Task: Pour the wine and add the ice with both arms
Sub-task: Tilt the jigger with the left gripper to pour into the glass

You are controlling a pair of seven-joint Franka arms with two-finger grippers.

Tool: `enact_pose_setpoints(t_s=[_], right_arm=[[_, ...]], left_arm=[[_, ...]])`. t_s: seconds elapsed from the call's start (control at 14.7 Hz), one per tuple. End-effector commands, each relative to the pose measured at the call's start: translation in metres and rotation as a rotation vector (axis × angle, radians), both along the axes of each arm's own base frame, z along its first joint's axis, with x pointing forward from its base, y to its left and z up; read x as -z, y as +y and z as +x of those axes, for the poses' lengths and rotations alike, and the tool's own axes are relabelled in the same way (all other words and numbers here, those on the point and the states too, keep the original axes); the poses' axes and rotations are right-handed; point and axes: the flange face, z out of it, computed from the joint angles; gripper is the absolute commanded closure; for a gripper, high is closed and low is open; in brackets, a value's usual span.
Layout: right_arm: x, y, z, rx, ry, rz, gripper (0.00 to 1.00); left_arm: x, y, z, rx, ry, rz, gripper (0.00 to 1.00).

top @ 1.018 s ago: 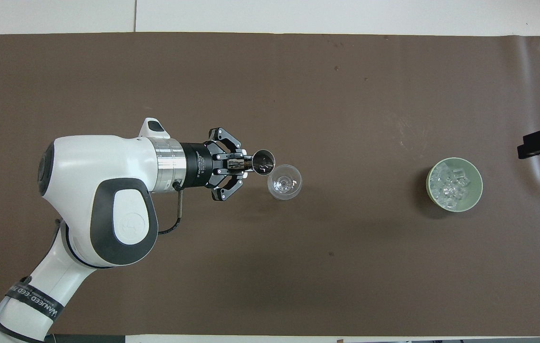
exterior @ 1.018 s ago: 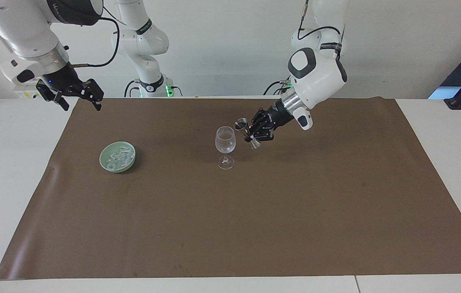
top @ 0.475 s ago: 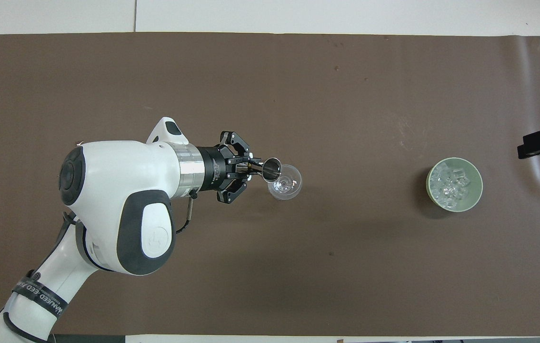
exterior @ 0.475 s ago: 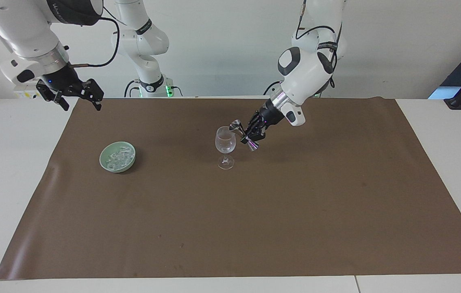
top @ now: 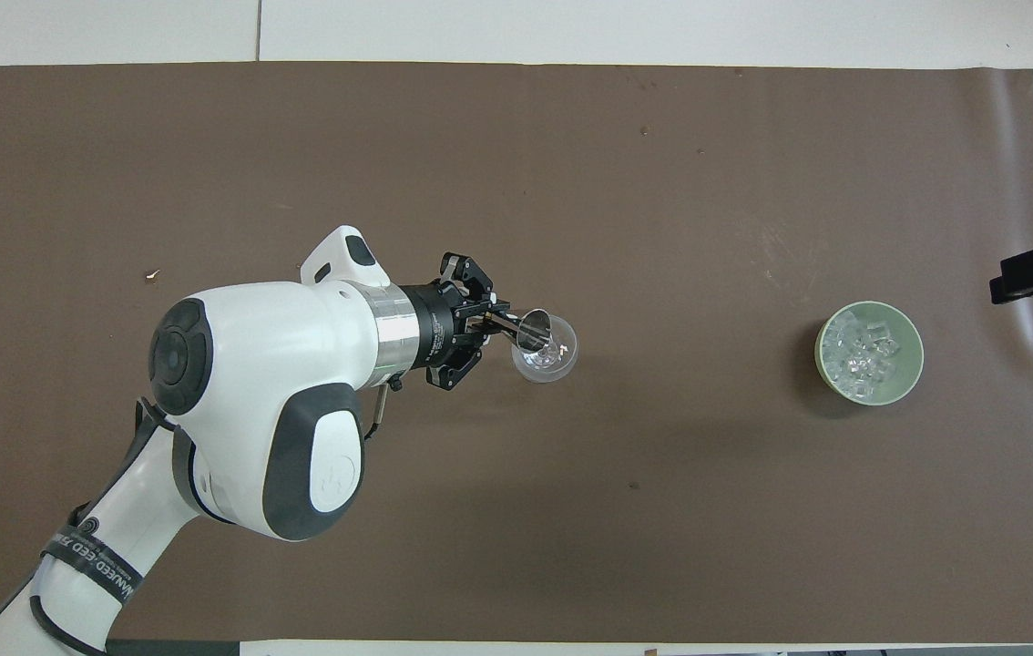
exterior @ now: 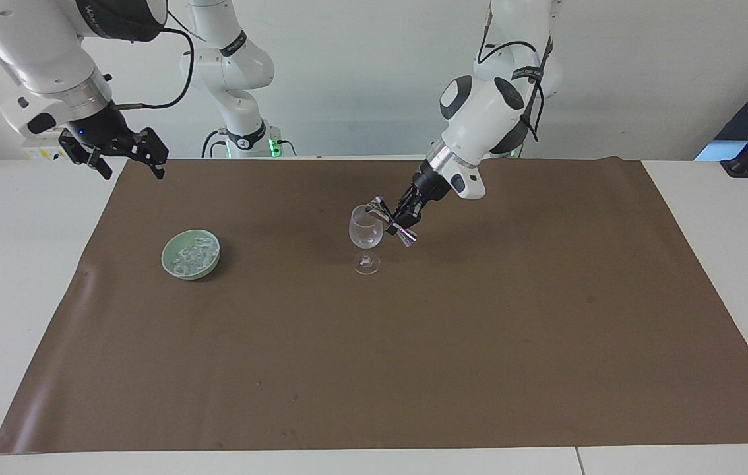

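A clear stemmed wine glass (exterior: 365, 229) stands upright mid-mat; it also shows in the overhead view (top: 551, 353). My left gripper (exterior: 397, 223) is shut on the waist of a metal jigger (exterior: 378, 208), which is tilted with its mouth over the glass rim; the overhead view shows this gripper (top: 493, 321) and the jigger (top: 533, 329) too. The ice (exterior: 193, 255) lies in a pale green bowl (exterior: 170, 266) toward the right arm's end; the ice (top: 863, 351) and bowl (top: 914, 363) show from above. My right gripper (exterior: 131, 165) waits open, in the air over the mat's corner.
A brown mat (exterior: 413, 343) covers most of the white table (exterior: 4, 277). The left arm's big white elbow (top: 252, 401) hangs over the mat on the robots' side of the glass. The right gripper's tip (top: 1031, 273) shows beside the bowl at the mat's edge.
My left arm's wrist has risen and turned, tilting the jigger more steeply and bringing its mouth over the glass rim. The right arm, glass and bowl have not moved.
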Motion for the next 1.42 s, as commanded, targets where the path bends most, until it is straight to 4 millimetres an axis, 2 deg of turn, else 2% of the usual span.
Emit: enact_pose_setpoints(t_s=[0.0, 1.02, 1.36], right_arm=[[0.0, 0.001, -0.006, 0.014, 0.004, 0.018, 0.0], [0.0, 0.0, -0.006, 0.016, 0.004, 0.018, 0.0], [0.0, 0.001, -0.006, 0.014, 0.004, 0.018, 0.0]], left_arm=[[-0.003, -0.005, 0.001, 0.014, -0.052, 0.042, 1.0], [-0.008, -0.017, -0.003, 0.169, -0.205, 0.218, 1.0], [-0.015, -0.027, -0.003, 0.16, -0.214, 0.205, 1.0]])
